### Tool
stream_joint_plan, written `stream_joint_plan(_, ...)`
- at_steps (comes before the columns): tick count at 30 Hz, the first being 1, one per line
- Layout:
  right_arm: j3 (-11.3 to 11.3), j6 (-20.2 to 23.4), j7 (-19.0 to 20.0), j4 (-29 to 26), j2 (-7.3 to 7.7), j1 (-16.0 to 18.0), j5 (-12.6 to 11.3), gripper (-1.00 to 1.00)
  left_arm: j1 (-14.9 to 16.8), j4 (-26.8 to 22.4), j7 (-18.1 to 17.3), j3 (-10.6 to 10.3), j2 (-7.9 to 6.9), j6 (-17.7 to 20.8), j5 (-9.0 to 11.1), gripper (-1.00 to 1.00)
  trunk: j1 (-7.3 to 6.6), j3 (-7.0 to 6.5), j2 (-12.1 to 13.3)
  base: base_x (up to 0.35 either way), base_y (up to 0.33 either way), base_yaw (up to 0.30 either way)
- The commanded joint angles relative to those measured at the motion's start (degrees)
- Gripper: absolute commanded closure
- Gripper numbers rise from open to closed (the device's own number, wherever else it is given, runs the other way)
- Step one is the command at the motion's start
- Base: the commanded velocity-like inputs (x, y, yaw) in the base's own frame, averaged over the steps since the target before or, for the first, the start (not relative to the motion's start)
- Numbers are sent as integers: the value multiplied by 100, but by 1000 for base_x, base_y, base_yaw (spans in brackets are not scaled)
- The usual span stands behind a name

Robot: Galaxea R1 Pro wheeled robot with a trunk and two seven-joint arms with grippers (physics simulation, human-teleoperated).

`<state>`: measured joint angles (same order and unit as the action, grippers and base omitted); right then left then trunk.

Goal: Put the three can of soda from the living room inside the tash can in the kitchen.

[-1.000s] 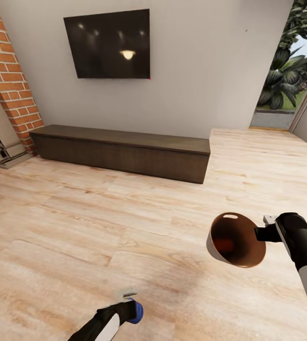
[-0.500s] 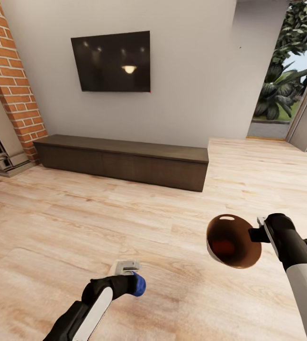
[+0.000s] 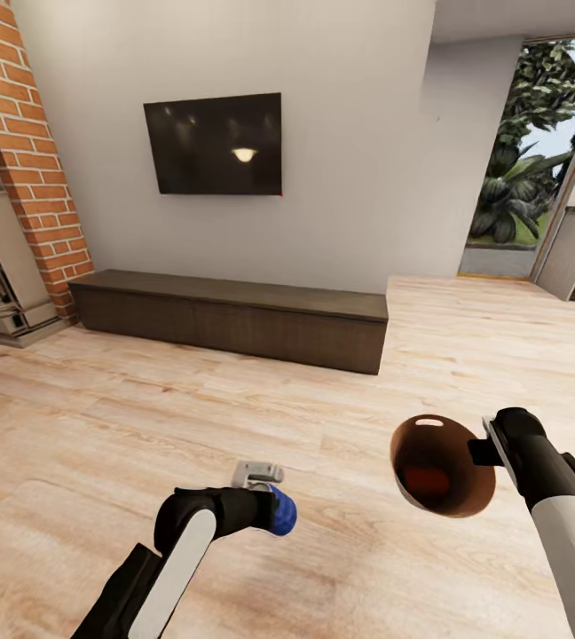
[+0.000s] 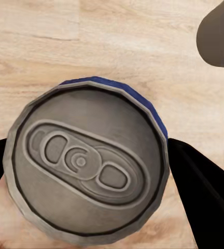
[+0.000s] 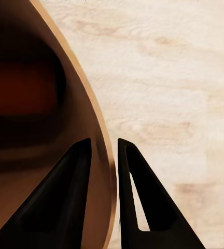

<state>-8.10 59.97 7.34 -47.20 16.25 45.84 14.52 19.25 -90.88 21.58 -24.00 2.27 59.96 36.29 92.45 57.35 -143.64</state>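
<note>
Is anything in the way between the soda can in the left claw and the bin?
No. The soda can sits in the left claw, the bin hangs from the right claw, with bare wooden floor between them.

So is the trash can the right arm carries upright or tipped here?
Roughly upright: the trash can hangs from the right gripper, which pinches its rim, its mouth facing up with a reddish shape inside.

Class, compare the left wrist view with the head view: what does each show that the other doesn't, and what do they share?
Left wrist view alone: the can of soda's grey top with its pull tab, seen end-on between the dark fingers.

Head view alone: the wall television, the low dark cabinet, the brick fireplace, and the right gripper holding the tash can by its rim.

Both: the can in the left gripper, above the wood floor.
</note>
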Motion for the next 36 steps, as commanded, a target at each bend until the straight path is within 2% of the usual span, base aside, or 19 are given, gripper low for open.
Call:
stream_joint_plan(1,0,3,13,14,0,3,-93,100,16,-6,-1,-2,35,4,-20,100,-3,-24,1,0,0,0)
stream_joint_plan(9,165,-77,-171,301,-9,4,-90,100,95,-33,-42,-77,375,4,3,100,-24,-201,12,0,0,0)
stream_joint_plan(12,209,-139,-202,380,-19,4,-90,100,143,-34,-48,-88,422,4,17,100,-31,-267,16,0,0,0)
stream_joint_plan(16,249,-174,-278,433,-47,4,-84,100,237,-35,-60,-96,449,4,210,100,-42,-356,22,0,0,0)
stream_joint_plan(19,406,-193,-667,520,-154,4,-86,100,280,-41,-68,-101,449,4,305,100,-49,-422,26,0,0,0)
stream_joint_plan(23,484,-326,-1056,596,-280,4,-89,100,299,-43,-76,-103,445,4,342,100,-60,-511,31,0,0,0)
stream_joint_plan(27,540,-573,-1788,888,-437,4,-89,100,306,-44,-81,-104,449,4,357,100,-70,-600,36,0,0,0)
stream_joint_plan(30,554,-752,-2200,1046,-574,4,-88,100,307,-42,-80,-104,449,4,360,100,-78,-666,40,0,0,0)
stream_joint_plan(36,599,-980,-2978,1441,-837,4,-82,100,308,-38,-82,-104,450,4,361,100,-209,-774,280,0,0,0)
